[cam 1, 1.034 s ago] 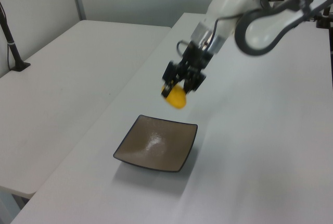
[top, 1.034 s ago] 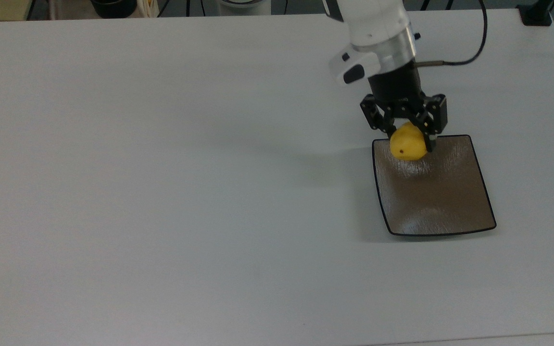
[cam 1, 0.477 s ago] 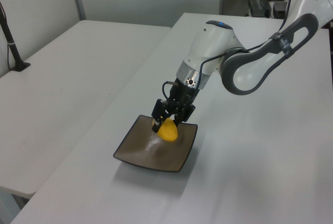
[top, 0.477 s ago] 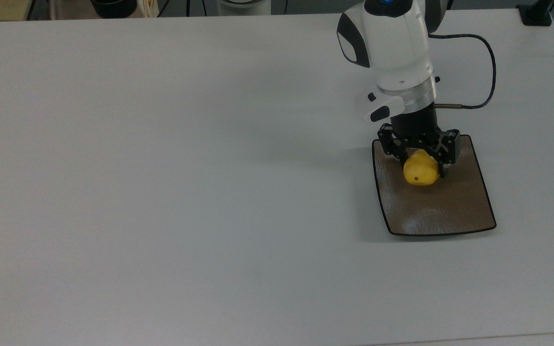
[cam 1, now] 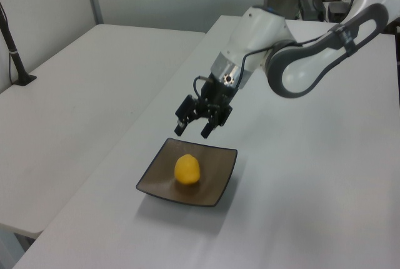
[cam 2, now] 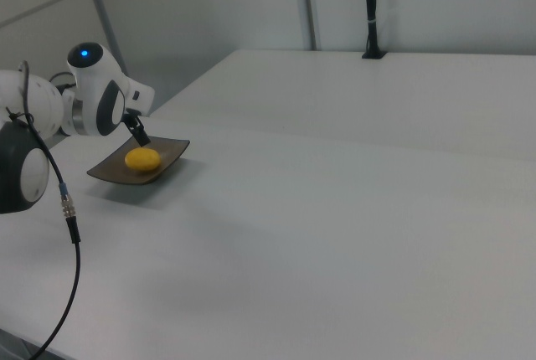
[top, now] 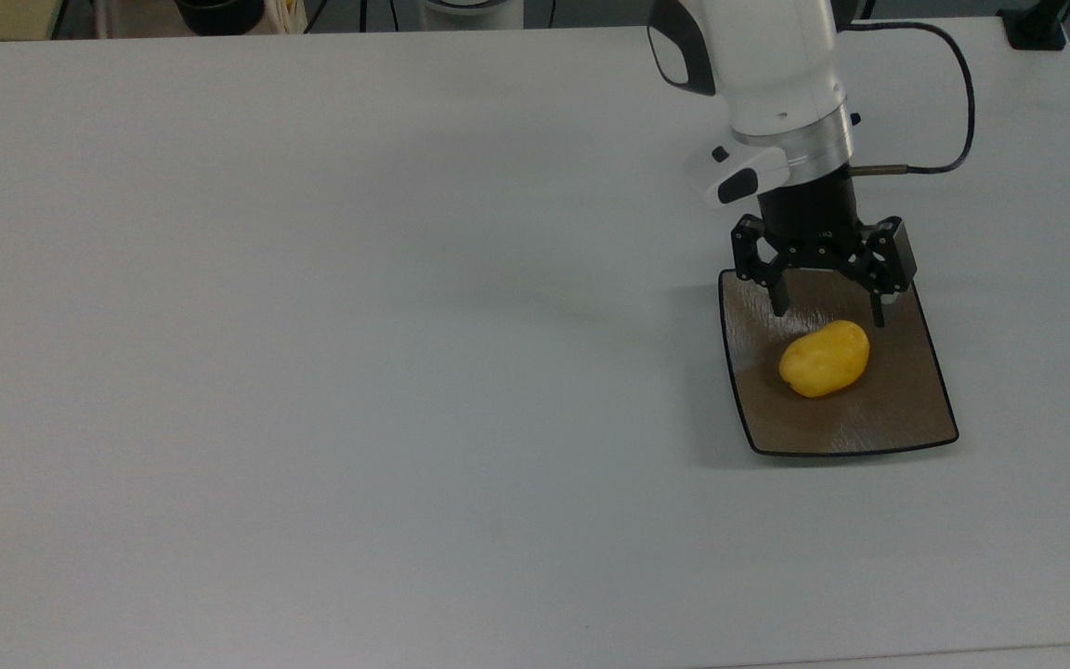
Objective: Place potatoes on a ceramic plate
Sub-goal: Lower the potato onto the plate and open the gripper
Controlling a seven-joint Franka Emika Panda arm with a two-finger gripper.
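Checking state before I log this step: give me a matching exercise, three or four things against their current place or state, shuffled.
Things:
1. potato
2. ceramic plate
3. tool
4. black cable

States:
A. open, raised above the plate's far edge
B. loops from the arm over the white table
C. lying loose on the brown surface
D. flat on the table, near the top view's right

Pairs: 1-C, 2-D, 3-A, 4-B
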